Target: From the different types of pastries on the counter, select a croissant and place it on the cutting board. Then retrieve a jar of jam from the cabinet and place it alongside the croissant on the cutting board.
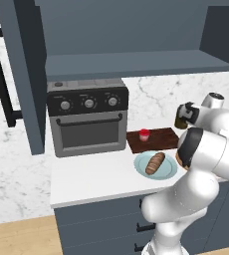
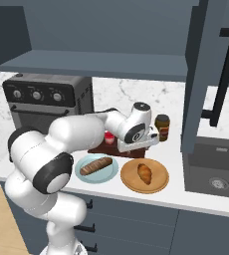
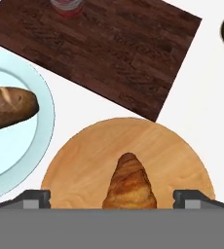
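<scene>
From the left base view, the cutting board (image 1: 152, 139) lies on the counter (image 1: 91, 179) just right of the toaster oven (image 1: 88, 121), toward the back edge. A small red jar (image 1: 144, 134) already stands on the board's left part, though whether it is the jam I cannot tell. In front of the board, near the counter's front edge, the pale blue plate (image 1: 155, 165) carries the long loaf (image 1: 155, 163). The arm bends over the right end, hiding what lies there.

From the right base view, the croissant (image 2: 145, 173) rests on a round tan plate (image 2: 144, 176) at the front edge, just right of the blue plate. The gripper (image 2: 138, 146) hangs above and just behind it, over the board's right end, which suits a descent onto the pastry. A dark jar (image 2: 162, 127) stands near the back, beside the cabinet (image 2: 198, 74) side panel.

In the hand view, the croissant sits between the two fingertips (image 3: 35, 198), its tip pointing toward the board's near corner. The jaws are spread wide and hold nothing, so the pick looks not yet begun.
</scene>
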